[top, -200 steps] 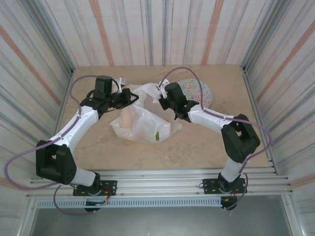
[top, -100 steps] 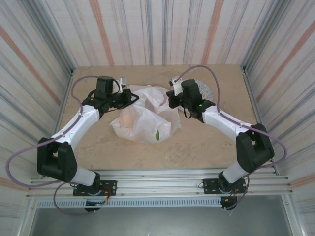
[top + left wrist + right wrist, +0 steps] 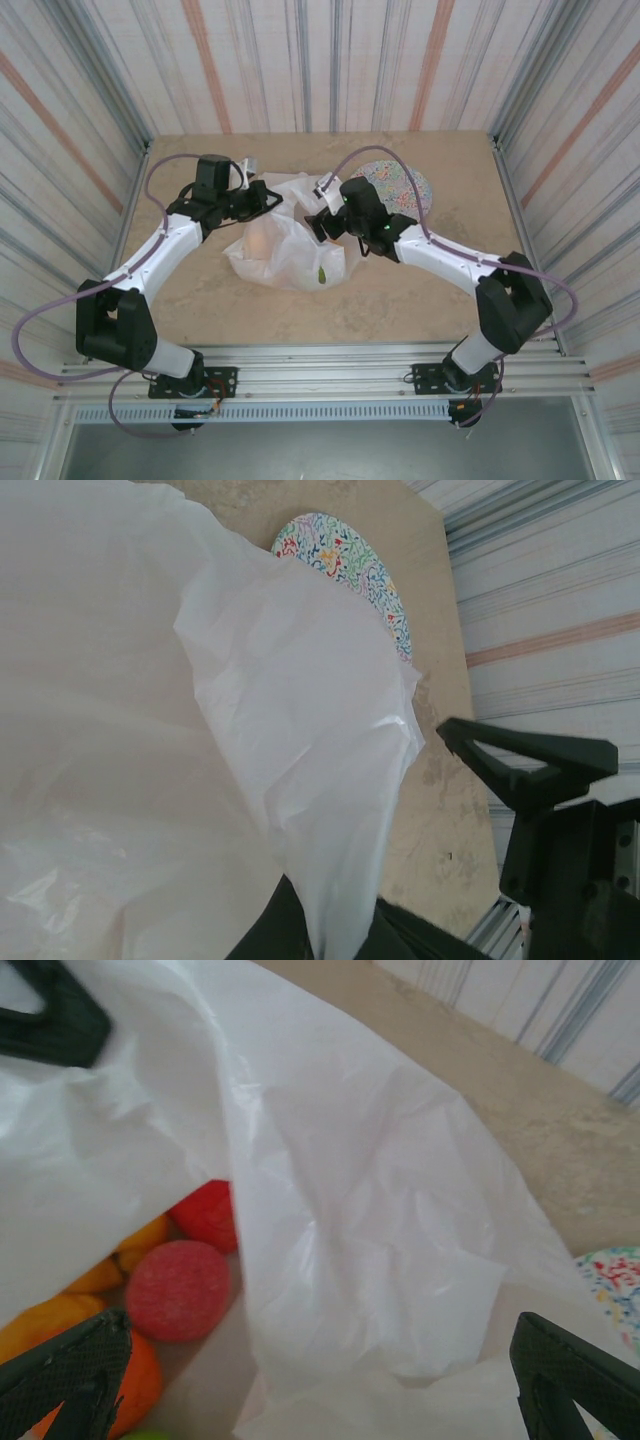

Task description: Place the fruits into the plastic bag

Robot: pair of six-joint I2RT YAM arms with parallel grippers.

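Several fruits (image 3: 178,1290) lie bagged; right jaws swung back over plastic bag (image 3: 290,250)

White, translucent plastic bag (image 3: 290,250). Inside: red fruit (image 3: 205,1215), pink fruit (image 3: 180,1290), orange fruit (image 3: 146,1380), green fruit (image 3: 321,273) tinting through the film. Multicoloured squiggle speckle on white plate (image 3: 400,183). Tan mottled table (image 3: 420,300). Purple cables (image 3: 30,340).
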